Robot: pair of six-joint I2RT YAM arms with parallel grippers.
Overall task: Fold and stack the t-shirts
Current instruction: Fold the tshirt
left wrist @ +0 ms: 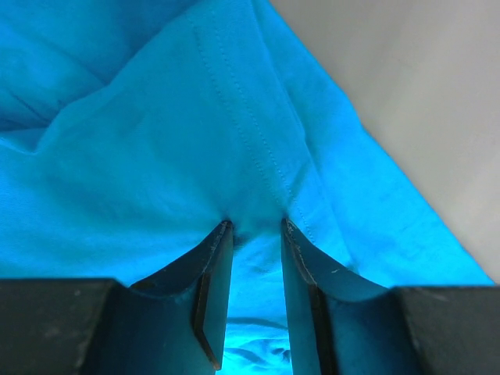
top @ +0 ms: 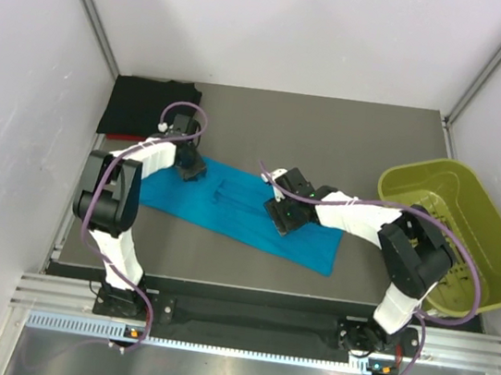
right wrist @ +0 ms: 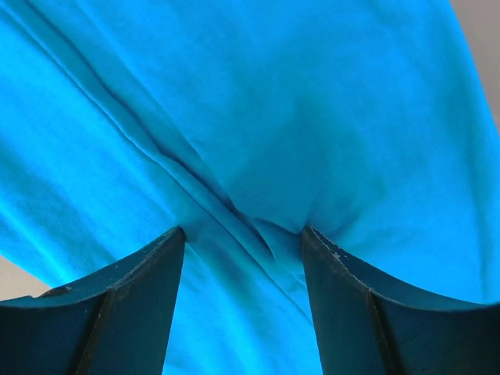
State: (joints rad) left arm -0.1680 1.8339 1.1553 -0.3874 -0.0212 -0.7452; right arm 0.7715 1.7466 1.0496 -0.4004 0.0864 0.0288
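From above, the teal t-shirt (top: 229,205) lies flat on the table (top: 351,136), its long axis running from 10 o'clock to 4 o'clock. The left gripper (top: 188,168) is down on the 10 o'clock end. The right gripper (top: 284,216) is down a little past the middle, toward 4 o'clock, so each arm is nearer its own half of the cloth. The black t-shirt (top: 145,107) lies folded in the far corner at 10 o'clock, apart from the teal one. The yellow-green bin (top: 450,225) sits at 3 o'clock. A red shirt's edge shows under the black one.

From the left wrist, the left gripper (left wrist: 255,226) has its fingers (left wrist: 215,289) drawn close, with a stitched hem running straight into the narrow gap. The creases converge at the tips, so I judge them clamped on that ridge of cloth. The bare table (left wrist: 437,94) shows at 2 o'clock, so this hold is near the shirt's edge.

From the right wrist, the right gripper (right wrist: 242,234) has its fingers (right wrist: 133,305) well apart, tips pressed onto the shirt. A long crease runs from 10 o'clock down between them, and nothing is pinched yet. Any fold along the long axis likely waits on this hand closing.
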